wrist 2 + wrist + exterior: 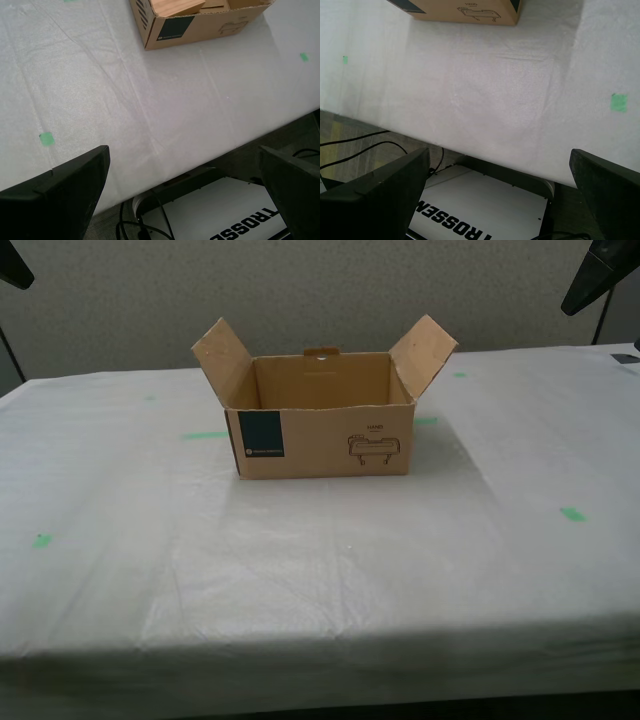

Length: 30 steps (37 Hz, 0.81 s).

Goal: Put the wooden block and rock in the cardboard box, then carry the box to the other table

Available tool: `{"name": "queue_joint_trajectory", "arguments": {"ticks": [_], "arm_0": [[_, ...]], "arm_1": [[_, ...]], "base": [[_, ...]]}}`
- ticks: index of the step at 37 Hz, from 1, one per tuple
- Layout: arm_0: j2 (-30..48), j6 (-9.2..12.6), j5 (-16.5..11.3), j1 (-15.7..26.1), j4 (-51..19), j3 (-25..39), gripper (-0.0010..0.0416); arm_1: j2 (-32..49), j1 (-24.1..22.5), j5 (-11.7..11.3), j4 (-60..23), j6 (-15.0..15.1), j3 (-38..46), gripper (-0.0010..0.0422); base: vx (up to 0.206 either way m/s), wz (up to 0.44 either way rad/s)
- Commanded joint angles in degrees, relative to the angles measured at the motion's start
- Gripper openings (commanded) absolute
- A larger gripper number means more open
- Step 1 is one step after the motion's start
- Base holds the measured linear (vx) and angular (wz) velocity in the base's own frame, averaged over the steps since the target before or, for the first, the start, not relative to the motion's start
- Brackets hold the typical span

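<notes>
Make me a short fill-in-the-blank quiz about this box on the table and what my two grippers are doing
1. The cardboard box stands on the other table with its flaps ____.
2. The tape marks on the white cloth are ____ in colour.
3. Inside the box, the second wrist view shows the ____.
4. The jaws of my first gripper and my second gripper hold ____.

Missing words: open; green; wooden block; nothing

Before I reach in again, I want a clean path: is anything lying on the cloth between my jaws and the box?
Nothing visible. Both wrist views show only bare white cloth with small green tape marks between my open jaws and the cardboard box. The wooden block lies inside the box.
</notes>
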Motion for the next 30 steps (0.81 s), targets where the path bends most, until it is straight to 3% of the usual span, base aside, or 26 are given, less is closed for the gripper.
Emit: {"name": "queue_joint_trajectory", "arguments": {"ticks": [1, 30], "arm_0": [[-0.02, 0.07, 0.07, 0.04, 0.04, 0.04, 0.0389], [-0.02, 0.07, 0.07, 0.04, 0.04, 0.04, 0.0390]], "arm_1": [[0.00, -0.02, -0.04, -0.04, 0.04, 0.07, 0.0398], [0.00, -0.02, -0.04, -0.04, 0.04, 0.07, 0.0398]], "base": [[0.000, 0.000], [0.000, 0.000]]}}
